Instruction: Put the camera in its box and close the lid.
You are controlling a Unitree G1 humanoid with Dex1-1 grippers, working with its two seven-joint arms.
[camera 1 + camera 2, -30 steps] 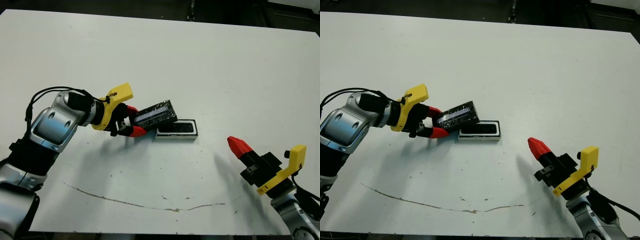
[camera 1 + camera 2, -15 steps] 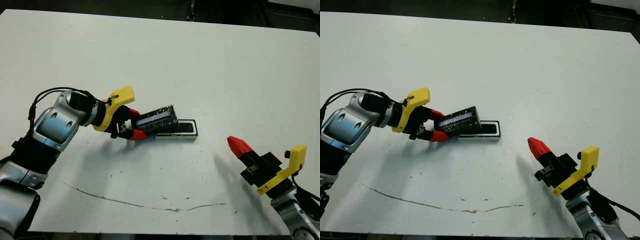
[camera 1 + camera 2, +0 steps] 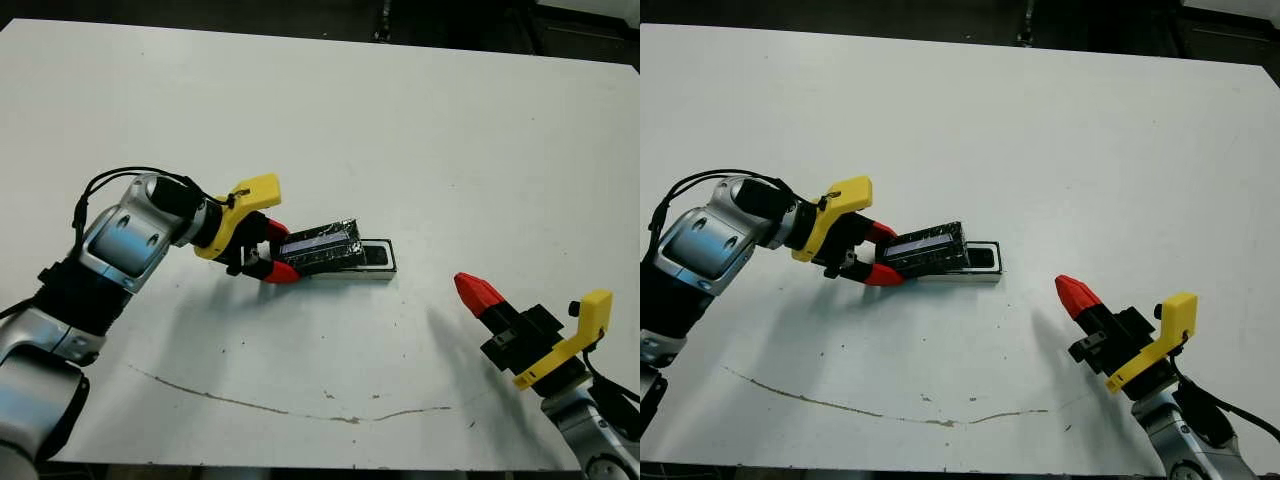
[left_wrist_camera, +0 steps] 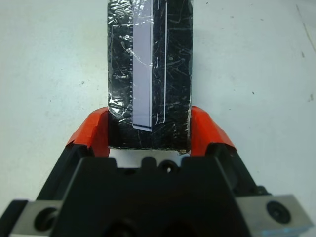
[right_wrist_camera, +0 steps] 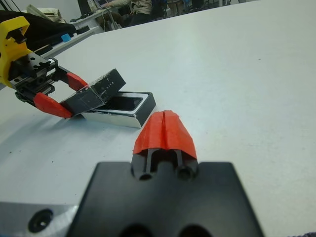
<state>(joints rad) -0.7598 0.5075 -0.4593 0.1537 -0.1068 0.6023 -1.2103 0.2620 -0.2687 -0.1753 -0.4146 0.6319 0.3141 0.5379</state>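
Lid (image 3: 320, 246) sits clamped between the left gripper (image 3: 270, 252) fingers, tilted over the one box (image 3: 368, 262) holding the one camera (image 5: 121, 103); right gripper (image 3: 478, 293) fingers pressed together, well apart

**Lid held tilted over box, right gripper idle**

Left gripper (image 3: 877, 256) clamped on near end of glossy black lid (image 3: 928, 248), slanting over left part of white box (image 3: 962, 263) near table (image 3: 1040, 130) centre. Dark camera (image 3: 981, 259) showing in box's uncovered end. Right gripper (image 3: 1077, 294) at 5 o'clock, red tips together, well apart.
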